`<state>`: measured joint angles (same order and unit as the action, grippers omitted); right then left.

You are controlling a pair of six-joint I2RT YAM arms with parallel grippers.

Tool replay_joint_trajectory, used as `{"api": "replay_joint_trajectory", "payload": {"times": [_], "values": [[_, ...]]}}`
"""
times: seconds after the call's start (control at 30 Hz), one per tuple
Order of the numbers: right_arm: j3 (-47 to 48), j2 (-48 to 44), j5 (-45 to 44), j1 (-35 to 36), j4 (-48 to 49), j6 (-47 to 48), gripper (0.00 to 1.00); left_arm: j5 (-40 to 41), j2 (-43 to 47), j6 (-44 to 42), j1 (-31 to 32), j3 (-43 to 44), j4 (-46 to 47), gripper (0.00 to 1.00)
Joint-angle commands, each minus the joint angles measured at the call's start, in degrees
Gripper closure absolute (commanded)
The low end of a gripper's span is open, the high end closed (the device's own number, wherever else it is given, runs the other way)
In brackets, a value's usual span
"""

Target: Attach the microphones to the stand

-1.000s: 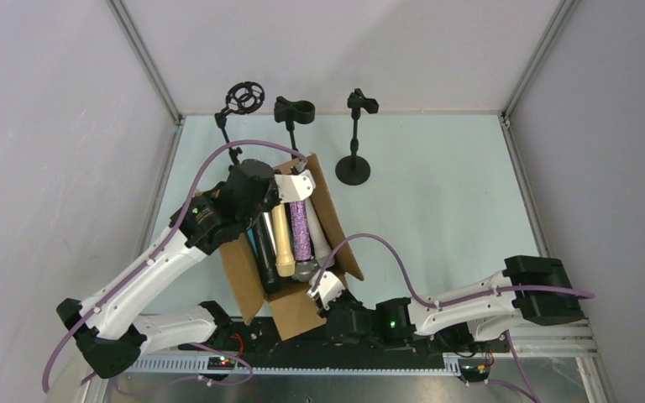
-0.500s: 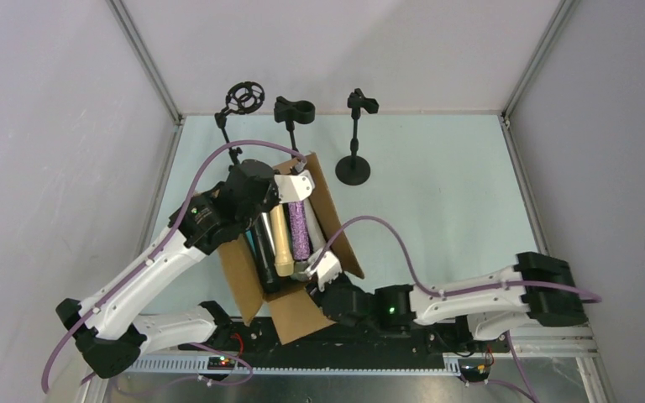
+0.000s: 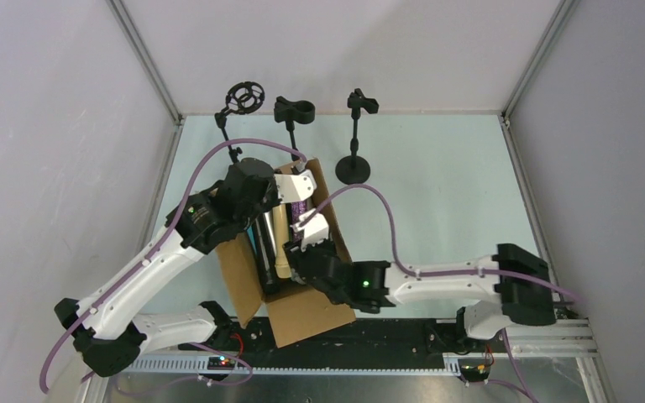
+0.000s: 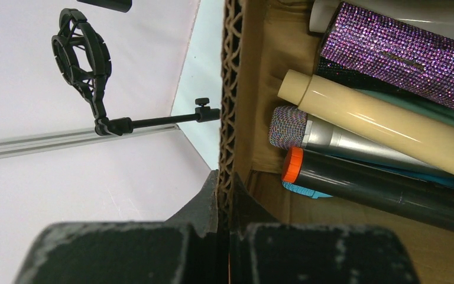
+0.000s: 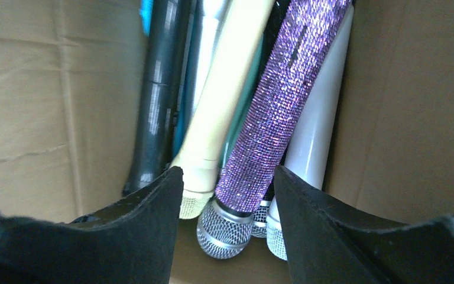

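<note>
Several microphones lie side by side in a brown cardboard box. In the right wrist view the glittery purple microphone lies between a cream one and a white one, mesh heads toward me. My right gripper is open just above those heads, the purple head between its fingers and not gripped. My left gripper is shut on the box's corrugated wall at the far end. Three black stands rise at the back: a ring mount, a clip and a round-based stand.
A silver-grey microphone and a black one with an orange tip lie lower in the box. The box flaps stand open on both sides. Grey enclosure walls close in the table at left, right and back.
My right arm has reached forward from the box's near edge to over the microphone heads, and its gripper has opened. My left gripper has kept its hold on the box wall.
</note>
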<state>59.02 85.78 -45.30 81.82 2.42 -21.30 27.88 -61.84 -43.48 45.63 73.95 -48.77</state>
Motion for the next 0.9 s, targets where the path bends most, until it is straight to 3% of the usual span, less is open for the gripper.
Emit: {"api": "replay_joint_trajectory", "payload": {"times": [0.0,0.2,0.5,0.87], "values": [[7.1,5.5,-7.1,-2.5,-3.9,-6.6,0.35,0.5,1.2,1.1,0.5,3.6,2.5,1.00],[8.6,7.6,-5.4,-6.2,-6.8,-12.3,0.36,0.1,2.3,1.1,0.6,3.2,2.3,1.00],[8.9,10.0,-0.5,-7.9,-6.8,-13.1,0.51,0.2,2.9,1.0,0.5,2.9,2.3,1.00],[10.3,11.1,1.2,-6.9,-6.7,-10.9,0.45,0.1,2.8,0.9,0.7,2.7,2.3,1.00]]}}
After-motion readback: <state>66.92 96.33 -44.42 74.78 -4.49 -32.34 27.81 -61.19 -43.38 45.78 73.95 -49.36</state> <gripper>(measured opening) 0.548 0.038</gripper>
